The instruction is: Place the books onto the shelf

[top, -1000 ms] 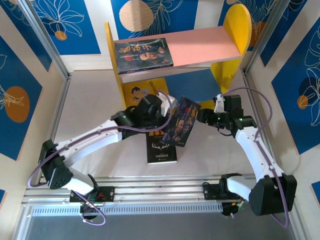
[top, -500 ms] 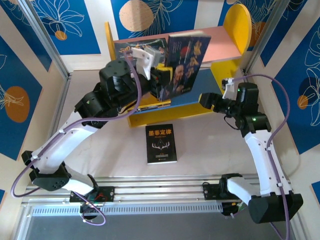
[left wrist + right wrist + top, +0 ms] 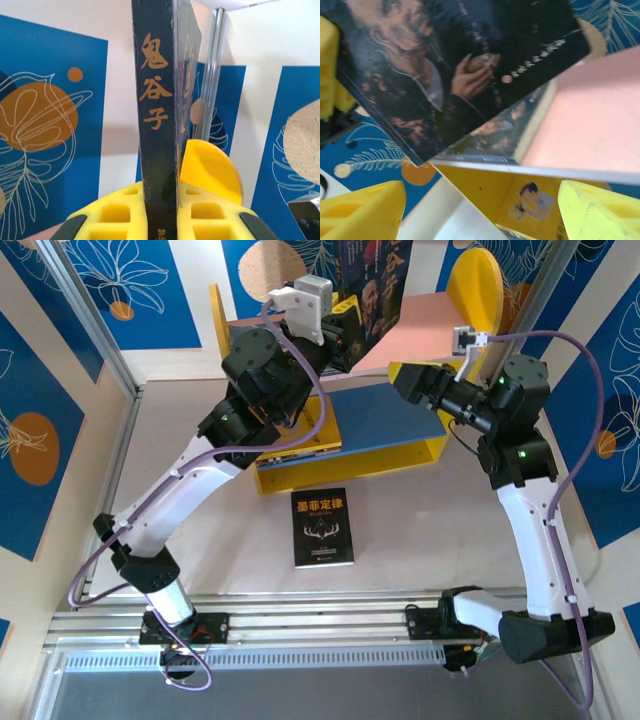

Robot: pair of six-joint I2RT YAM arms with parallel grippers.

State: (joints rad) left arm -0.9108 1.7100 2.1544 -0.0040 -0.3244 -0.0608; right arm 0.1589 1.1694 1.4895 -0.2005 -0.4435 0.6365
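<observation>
- Wooden shelf (image 3: 470, 300) stands at the far side of the table (image 3: 200, 440), with yellow sides, a pink upper board (image 3: 425, 325) and a blue lower board (image 3: 385, 415).
- Left arm (image 3: 190, 490) reaches up to the shelf's top level. Right arm (image 3: 530, 520) is raised at the shelf's right end.
- Black antler book (image 3: 322, 528) lies flat on the table in front of the shelf, well apart from both claws.
- Dark portrait book (image 3: 372, 280) is upright above the pink board. Its spine, with gold characters, faces the left wrist camera. Cannot tell whether its lower edge touches the board.
- Second portrait book (image 3: 487, 142) lies flat on the pink board, just beneath the upright one.
- Yellow cartoon book (image 3: 532, 197) sits on the shelf's lower level, under the pink board.
- Left gripper (image 3: 160, 220) is clamped on the upright book's lower end, a yellow pad (image 3: 120, 215) pressed to each cover.
- Right gripper (image 3: 477, 197) has its jaws spread wide with nothing between them. It sits just in front of the pink board's edge, near the upright book but apart from it.
</observation>
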